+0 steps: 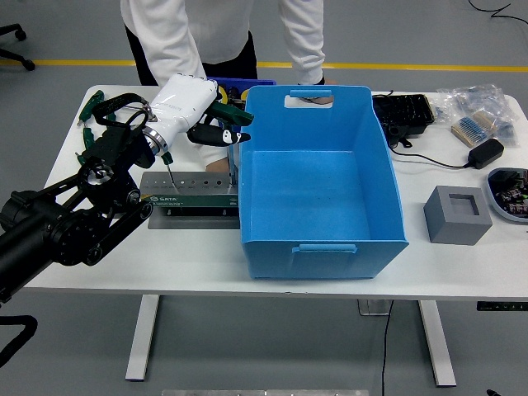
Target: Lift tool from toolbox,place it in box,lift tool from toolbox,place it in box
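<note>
A green toolbox (186, 191) lies on the white table's left side, against the left wall of a large blue box (322, 239). My left hand (216, 134), in its white shell, hovers above the toolbox's right end. Its fingers are curled on a green-handled tool (236, 119). The tool's metal shaft (235, 163) hangs down beside the blue box's left wall. The blue box's inside shows nothing in it. A person stands at the far side with one hand (312, 100) on the box's far rim. My right arm is out of view.
Green-handled tools (92, 106) lie at the far left. A small blue bin (247, 84) sits behind my hand. Right of the box are a black case (403, 114), a grey block (458, 215), plastic bags (483, 111), a black adapter (485, 153) and a parts tray (511, 186).
</note>
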`<state>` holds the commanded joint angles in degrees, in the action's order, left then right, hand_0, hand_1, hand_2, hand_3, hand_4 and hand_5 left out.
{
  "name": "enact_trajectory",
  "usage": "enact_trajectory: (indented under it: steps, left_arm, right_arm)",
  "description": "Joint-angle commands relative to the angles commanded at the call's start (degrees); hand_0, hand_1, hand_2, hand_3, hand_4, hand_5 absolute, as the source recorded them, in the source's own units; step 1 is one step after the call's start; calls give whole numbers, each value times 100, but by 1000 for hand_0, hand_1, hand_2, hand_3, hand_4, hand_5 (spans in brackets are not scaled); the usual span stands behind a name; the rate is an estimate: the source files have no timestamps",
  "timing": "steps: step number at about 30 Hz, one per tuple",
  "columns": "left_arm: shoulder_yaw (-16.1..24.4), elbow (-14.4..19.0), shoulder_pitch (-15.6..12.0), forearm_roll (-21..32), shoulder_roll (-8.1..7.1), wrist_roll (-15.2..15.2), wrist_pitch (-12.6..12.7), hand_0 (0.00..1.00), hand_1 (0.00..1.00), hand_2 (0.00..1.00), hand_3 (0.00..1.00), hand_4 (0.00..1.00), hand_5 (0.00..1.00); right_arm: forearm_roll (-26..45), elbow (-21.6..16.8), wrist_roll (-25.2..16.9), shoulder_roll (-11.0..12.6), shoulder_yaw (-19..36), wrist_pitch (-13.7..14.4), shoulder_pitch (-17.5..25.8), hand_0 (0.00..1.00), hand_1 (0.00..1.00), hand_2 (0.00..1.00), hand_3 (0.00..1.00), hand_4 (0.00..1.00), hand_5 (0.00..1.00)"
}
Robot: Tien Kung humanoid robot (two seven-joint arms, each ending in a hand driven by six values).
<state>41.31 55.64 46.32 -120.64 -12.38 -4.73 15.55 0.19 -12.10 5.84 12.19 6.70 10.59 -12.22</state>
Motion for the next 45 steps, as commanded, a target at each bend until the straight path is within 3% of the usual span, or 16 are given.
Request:
enact_trajectory:
  steps: [1,6,7,12,13,29,39,45]
  left_arm:
    - [-1,21,6,13,-8,2,-8,139,2,18,14,800,832]
    - [-9,102,19,90,-28,16,-3,139,2,18,14,800,832]
    - [-12,117,21,108,-31,17,-2,139,2,17,10,740,774]
    - [-29,222,44,168,-74,31,-19,139,2,17,10,740,774]
    - [-32,243,54,161,-85,30,-33,139,2,13,6,708,699]
    - [11,678,325,182,-370,-14,-309,132,2,9,7,711,688]
    - [235,1346,624,268,-578,-85,-468,134,2,8,6,684,651]
    - [452,1795,810,351,-569,-126,-460,134,2,8,6,679,646]
  right_arm:
    - [-3,1,1,-2,4,1,1,711,692,735,599,831,722]
    - [-10,1,5,-8,14,2,16,711,692,735,599,831,722]
    - [-12,2,5,-9,17,2,18,710,692,735,599,831,722]
    - [-31,3,10,-16,34,3,34,710,692,735,599,831,722]
    - [-31,3,10,-17,35,4,37,710,692,735,599,831,722]
    - [-20,6,12,-43,47,8,80,713,692,735,600,832,722]
    - [44,7,-6,-31,6,5,58,713,695,735,600,833,723]
    - [64,6,-13,-20,-6,4,45,713,694,735,600,832,721]
